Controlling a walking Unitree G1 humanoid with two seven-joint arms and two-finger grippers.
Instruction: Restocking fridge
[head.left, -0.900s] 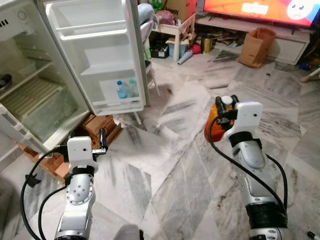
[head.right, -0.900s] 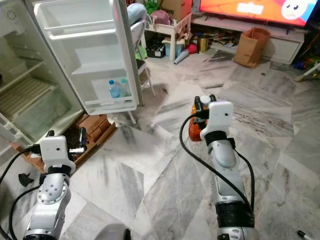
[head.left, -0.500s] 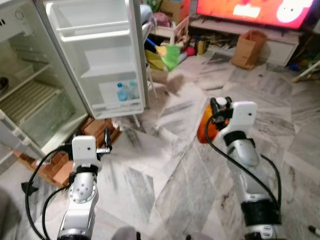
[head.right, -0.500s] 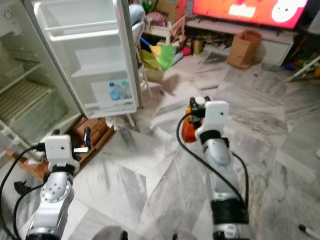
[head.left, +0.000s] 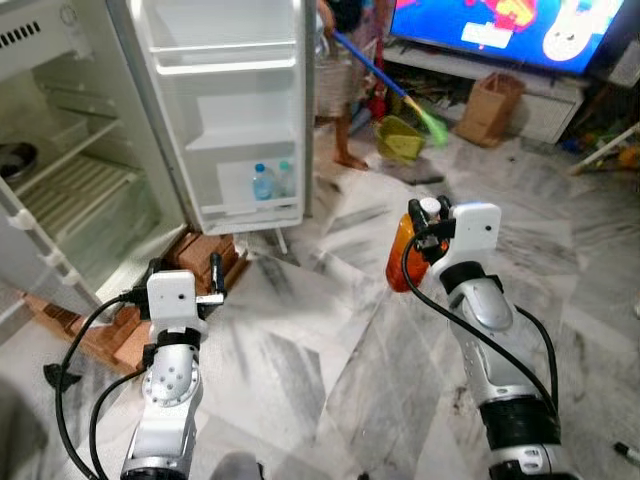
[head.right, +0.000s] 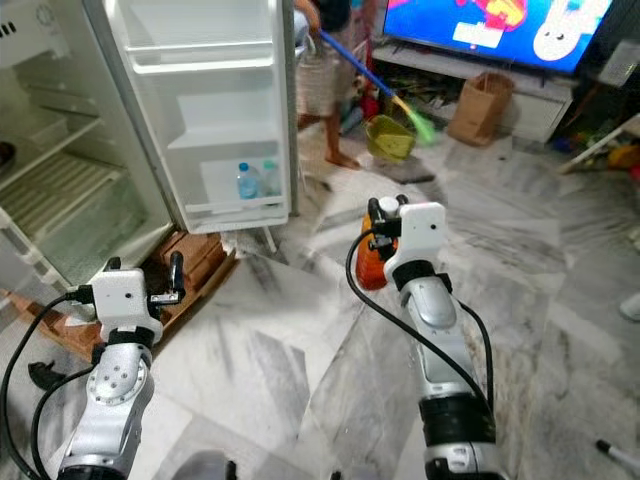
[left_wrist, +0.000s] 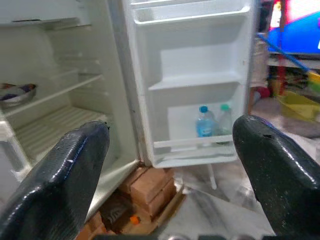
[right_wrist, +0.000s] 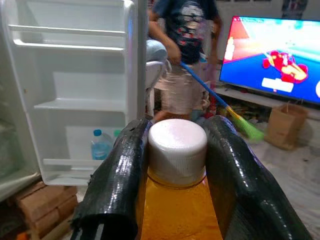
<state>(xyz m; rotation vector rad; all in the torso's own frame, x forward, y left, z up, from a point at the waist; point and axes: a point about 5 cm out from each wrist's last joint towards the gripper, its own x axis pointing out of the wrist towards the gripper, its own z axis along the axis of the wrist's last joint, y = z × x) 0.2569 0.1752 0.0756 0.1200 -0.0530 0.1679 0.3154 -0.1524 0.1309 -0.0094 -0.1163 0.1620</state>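
Right gripper (right_wrist: 175, 165): I'm clamping the orange juice bottle (head.left: 402, 252) at its white-capped neck, between my fingers.
Left gripper (left_wrist: 170, 175): I'm holding it spread, empty.
Fridge (head.left: 230, 110): standing open ahead-left.

Floor (head.left: 330, 330): I see polished grey-veined marble, glossy, with soft reflections.
Fridge door (head.left: 235, 110): smooth white moulded plastic lining, semi-gloss.
Water bottles (head.left: 264, 182): clear plastic with blue and green caps.
Bricks (head.left: 205, 255): rough, matt reddish clay under the fridge.
Juice bottle (right_wrist: 177, 210): translucent plastic showing orange liquid; cap (right_wrist: 177, 150) is white ribbed plastic, matt.
Right gripper (right_wrist: 177, 165): I read its fingers (right_wrist: 120, 190) as black, rubbery and slightly shiny.
Left gripper (left_wrist: 170, 175): same black glossy coating, faintly pebbled.
Arms (head.left: 165, 385): silver metal housings, satin; black rubber-sheathed cables.
Bag (head.left: 487, 108): brown matt paper.
Television (head.left: 500, 30): glossy screen.
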